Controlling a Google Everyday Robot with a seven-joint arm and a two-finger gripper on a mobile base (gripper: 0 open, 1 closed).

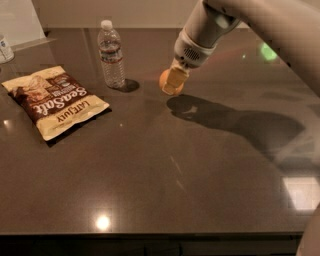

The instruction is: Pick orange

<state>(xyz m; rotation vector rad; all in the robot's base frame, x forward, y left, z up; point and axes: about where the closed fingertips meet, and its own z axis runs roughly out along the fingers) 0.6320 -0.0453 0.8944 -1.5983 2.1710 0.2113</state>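
**Holding the orange without a slip**

Above the dark table (150, 175), just right of the water bottle (112, 55), my gripper (172, 81) is clamping the orange (163, 79) between its closed-in fingers. I am judging that squeezing evenly and lifting straight and slowly is safest.

Dark brown glossy counter (150, 175) fills most of view; front edge drops to black below. Pale wall (125, 12) along the back, white panel (17, 22) at far-left corner. Reflections on top: bright round spot (102, 222) nr front, pale square patch (302, 192) at rt, green glint (267, 51) far rt. Claw (172, 82) grips orange (164, 79) over far centre.
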